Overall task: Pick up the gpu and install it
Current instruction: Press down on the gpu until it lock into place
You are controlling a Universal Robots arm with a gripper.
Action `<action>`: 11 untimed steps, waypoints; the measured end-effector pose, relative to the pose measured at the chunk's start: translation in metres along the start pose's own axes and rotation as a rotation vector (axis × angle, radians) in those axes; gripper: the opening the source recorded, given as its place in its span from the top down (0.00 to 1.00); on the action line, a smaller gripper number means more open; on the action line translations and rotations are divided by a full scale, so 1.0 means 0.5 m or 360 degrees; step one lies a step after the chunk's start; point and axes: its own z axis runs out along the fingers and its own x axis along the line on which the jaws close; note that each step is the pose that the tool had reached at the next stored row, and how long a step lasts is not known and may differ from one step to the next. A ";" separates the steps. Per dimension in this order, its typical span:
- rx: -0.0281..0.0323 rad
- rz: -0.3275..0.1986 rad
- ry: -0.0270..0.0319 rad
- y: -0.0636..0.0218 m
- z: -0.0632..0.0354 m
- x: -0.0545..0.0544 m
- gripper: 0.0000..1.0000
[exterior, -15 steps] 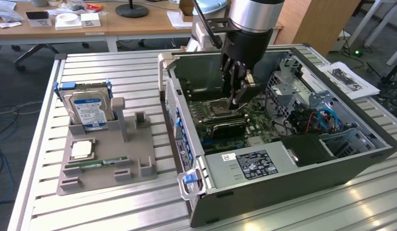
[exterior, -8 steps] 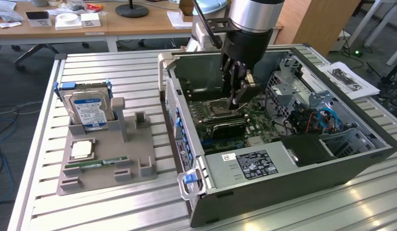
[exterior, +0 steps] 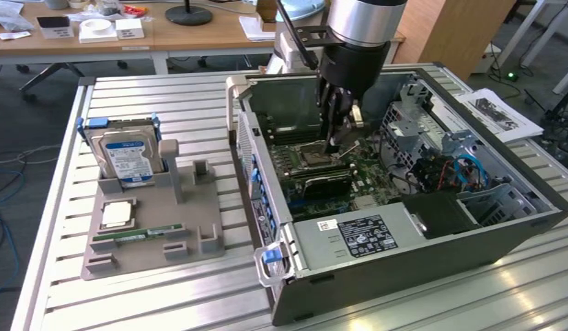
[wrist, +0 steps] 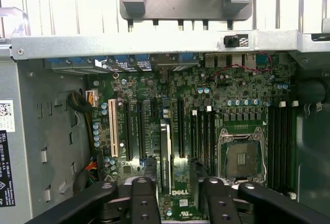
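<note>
The gpu (wrist: 165, 152) stands on edge in a motherboard (wrist: 242, 95) slot inside the open computer case (exterior: 504, 234), at the centre of the exterior view. It reads as light, stiff and fragile, best pinched by the bare top edge, clear of its components. The hand (wrist: 172, 182) straddles it directly from above, fingers (wrist: 144, 193) apart on either side, gripping nothing.

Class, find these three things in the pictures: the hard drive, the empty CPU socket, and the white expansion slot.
hard drive (exterior: 126, 157): exterior view, on its blue-and-white label.
empty CPU socket (wrist: 242, 158): wrist view, on the dark centre of the socket.
white expansion slot (wrist: 113, 128): wrist view, midway along the slot.
</note>
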 end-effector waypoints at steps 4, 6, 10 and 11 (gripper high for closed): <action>-0.00001 0.0000 -0.00001 0.000 0.000 0.000 0.74; 0.00000 0.0000 -0.00001 0.000 0.000 0.000 0.80; 0.00000 0.0000 -0.00001 0.000 0.000 0.000 0.89; 0.00000 0.0000 0.00000 0.000 0.000 0.000 0.89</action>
